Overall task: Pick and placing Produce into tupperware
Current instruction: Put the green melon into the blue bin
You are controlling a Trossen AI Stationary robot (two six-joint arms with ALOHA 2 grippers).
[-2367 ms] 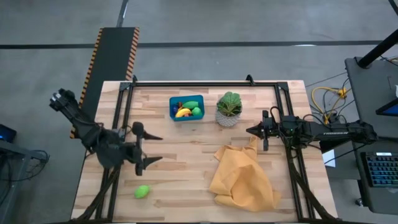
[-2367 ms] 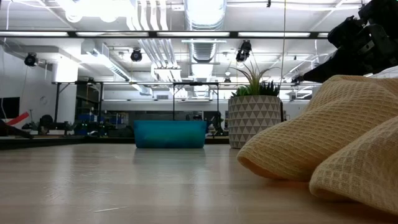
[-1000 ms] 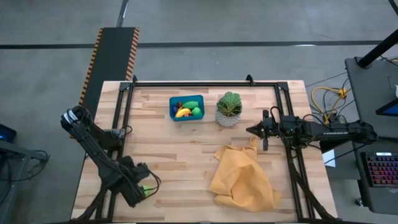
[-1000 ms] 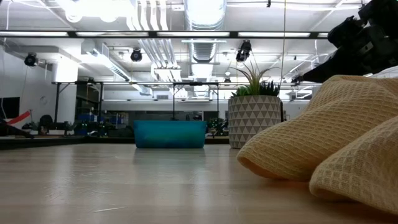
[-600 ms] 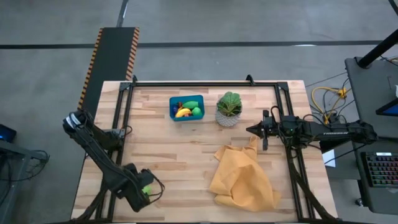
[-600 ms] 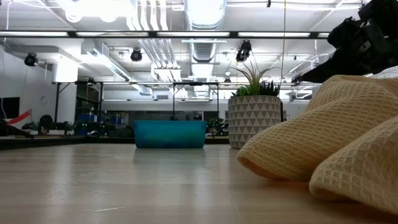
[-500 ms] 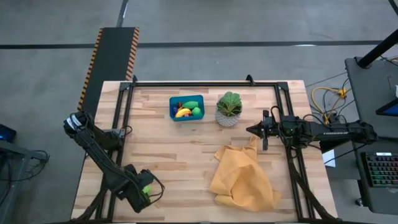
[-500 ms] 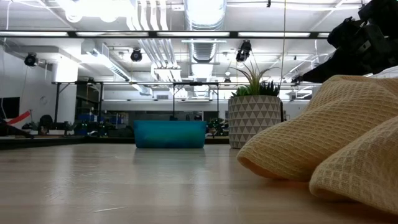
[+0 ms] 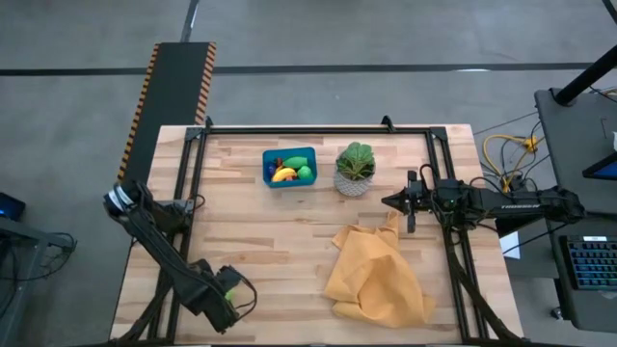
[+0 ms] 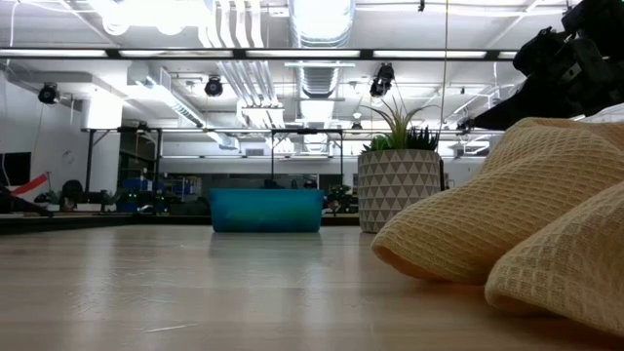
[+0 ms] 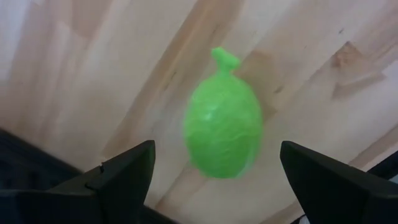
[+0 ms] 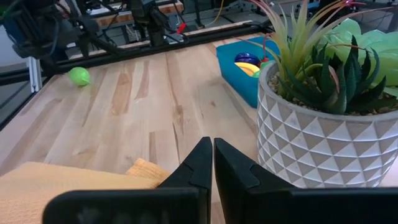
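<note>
A shiny green produce piece point(image 11: 222, 123), oval with a stubby stem, lies between the left gripper's point(image 11: 214, 171) spread fingers on the pale plank table point(image 9: 280, 241); the right gripper point(image 12: 208, 162) is closed, empty.

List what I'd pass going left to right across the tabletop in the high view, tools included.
Left tool with jaws open over the green produce piece → teal tupperware → potted plant → yellow cloth → right tool, shut.
</note>
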